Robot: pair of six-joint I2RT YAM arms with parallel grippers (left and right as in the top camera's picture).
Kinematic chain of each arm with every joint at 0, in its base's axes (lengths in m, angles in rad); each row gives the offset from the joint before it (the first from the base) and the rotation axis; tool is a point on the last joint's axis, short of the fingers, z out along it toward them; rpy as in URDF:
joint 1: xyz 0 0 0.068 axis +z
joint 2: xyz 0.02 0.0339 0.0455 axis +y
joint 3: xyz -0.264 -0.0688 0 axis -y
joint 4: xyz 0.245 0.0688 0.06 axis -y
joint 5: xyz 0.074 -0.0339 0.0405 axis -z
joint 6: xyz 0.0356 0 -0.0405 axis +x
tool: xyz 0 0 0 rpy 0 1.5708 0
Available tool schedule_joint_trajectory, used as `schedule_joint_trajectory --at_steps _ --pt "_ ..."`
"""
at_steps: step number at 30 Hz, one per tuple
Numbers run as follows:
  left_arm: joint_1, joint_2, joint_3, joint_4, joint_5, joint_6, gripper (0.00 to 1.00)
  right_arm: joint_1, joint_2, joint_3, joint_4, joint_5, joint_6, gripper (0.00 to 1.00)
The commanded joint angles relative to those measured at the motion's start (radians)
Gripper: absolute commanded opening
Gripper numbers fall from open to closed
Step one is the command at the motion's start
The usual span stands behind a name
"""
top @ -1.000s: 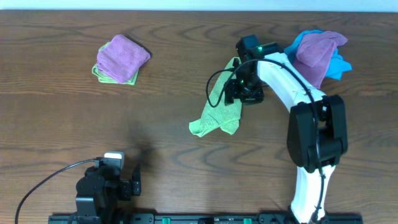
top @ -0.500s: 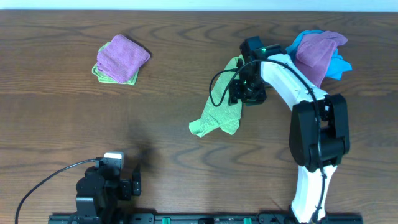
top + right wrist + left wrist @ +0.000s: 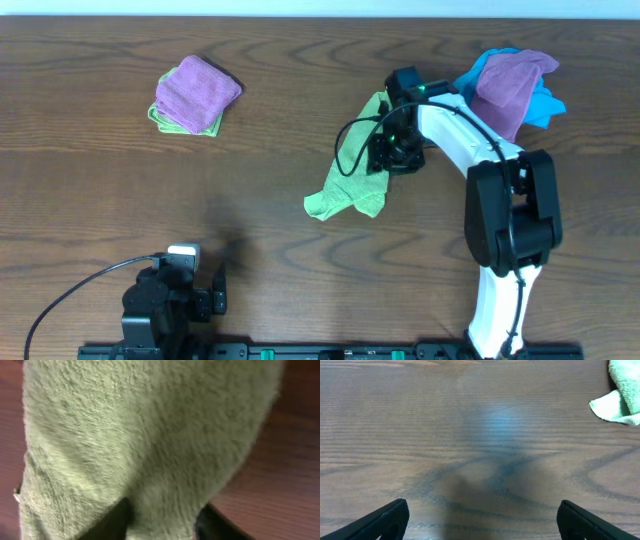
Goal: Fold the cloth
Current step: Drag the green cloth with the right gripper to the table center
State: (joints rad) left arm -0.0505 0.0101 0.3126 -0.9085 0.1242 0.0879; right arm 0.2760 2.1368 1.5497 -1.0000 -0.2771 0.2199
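The cloth (image 3: 348,188), lime-green and crumpled, lies in a long strip at the middle of the table. My right gripper (image 3: 386,158) is pressed down on the strip's far right part. In the right wrist view the cloth (image 3: 150,430) fills the frame, and a bunched fold of it lies between the two dark fingers (image 3: 118,518) of the right gripper (image 3: 162,512). My left gripper (image 3: 482,520) hangs wide open over bare wood near the front left, with only a corner of the cloth (image 3: 620,400) at the view's top right.
A folded purple cloth (image 3: 197,90) rests on a green one at the back left. Another purple cloth (image 3: 512,80) lies over a bright blue cloth (image 3: 545,105) at the back right, close behind my right arm. A black cable (image 3: 345,145) loops over the lime-green strip.
My right gripper has lowered slightly and its jaws are closing onto a fold of the cloth. The left arm has not moved.
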Motion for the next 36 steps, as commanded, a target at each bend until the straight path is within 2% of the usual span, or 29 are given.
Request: schedule_joint_trajectory --at_steps 1,2,9,20,29,33,34,35,36 --pt "-0.004 -0.006 -0.014 0.001 0.006 0.021 0.95 -0.012 0.008 -0.007 0.005 -0.018 0.000 0.11" --pt "-0.004 -0.006 -0.014 0.001 0.006 0.021 0.95 -0.012 0.008 -0.004 0.005 -0.018 0.000 0.02" --pt "-0.004 -0.006 -0.014 0.001 0.006 0.021 0.96 -0.002 -0.014 0.038 -0.014 -0.019 -0.040 0.01" --pt "-0.004 -0.006 -0.014 0.001 0.006 0.021 0.96 0.068 -0.159 0.054 0.042 -0.032 -0.123 0.01" --pt "-0.004 -0.006 -0.014 0.001 0.006 0.020 0.95 0.192 -0.179 0.054 0.261 -0.064 -0.139 0.01" --pt "-0.004 -0.006 -0.014 0.001 0.006 0.020 0.95 0.249 -0.159 0.054 0.422 -0.067 -0.103 0.01" --pt "-0.004 -0.006 -0.014 0.002 0.006 0.020 0.95 0.261 -0.153 0.054 0.462 -0.074 -0.095 0.02" --pt "-0.004 -0.006 -0.014 0.001 0.006 0.021 0.95 0.276 -0.140 0.054 0.507 -0.083 -0.084 0.07" --pt "-0.004 -0.006 -0.014 0.001 0.006 0.020 0.96 0.289 -0.133 0.054 0.542 -0.090 -0.074 0.20"
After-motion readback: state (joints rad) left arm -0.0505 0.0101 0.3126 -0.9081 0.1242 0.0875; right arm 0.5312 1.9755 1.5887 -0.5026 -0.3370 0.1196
